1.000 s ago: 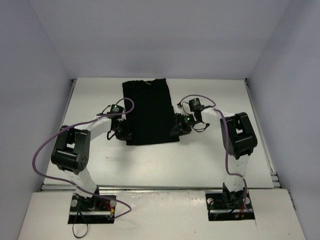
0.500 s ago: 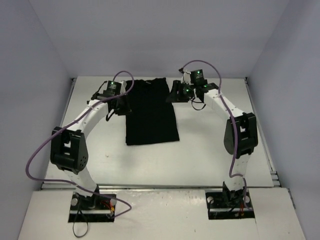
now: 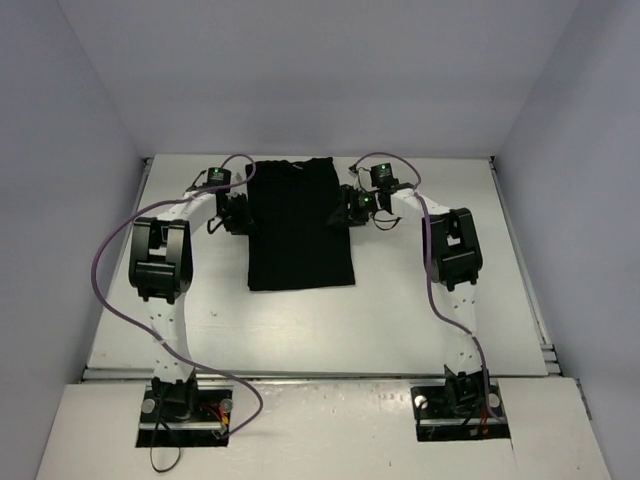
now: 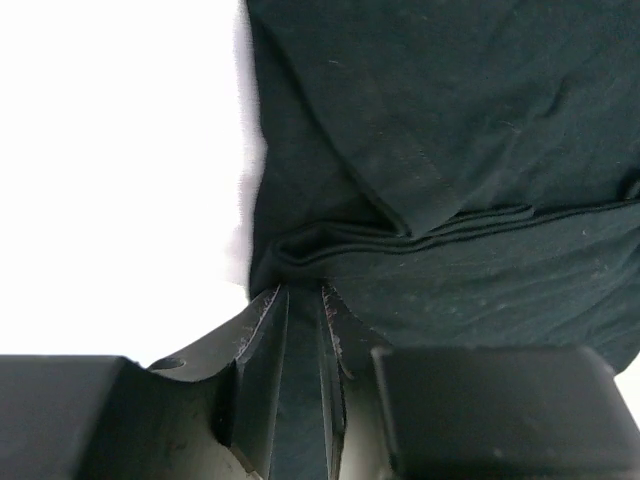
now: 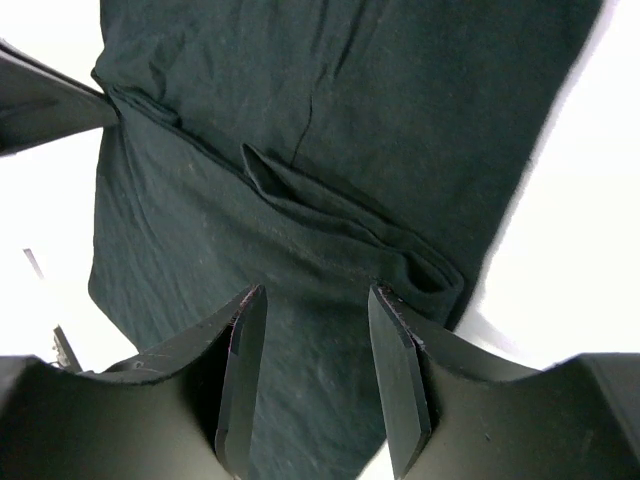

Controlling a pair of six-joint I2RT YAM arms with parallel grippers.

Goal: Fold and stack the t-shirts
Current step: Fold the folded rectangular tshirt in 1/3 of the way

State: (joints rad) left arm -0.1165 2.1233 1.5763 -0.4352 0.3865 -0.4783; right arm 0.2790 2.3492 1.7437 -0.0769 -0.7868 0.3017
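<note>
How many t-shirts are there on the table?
1. The black t-shirt lies folded at the far middle of the table. More could be hidden under it.

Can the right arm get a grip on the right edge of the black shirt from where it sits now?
Probably yes. The right gripper is open at the t-shirt's folded right edge, and nothing shows between its fingers and the cloth.

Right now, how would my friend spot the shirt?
Look at the big white table. In its far middle lies a black cloth t-shirt, folded into a tall rectangle. It is the only soft, flat thing there.
</note>
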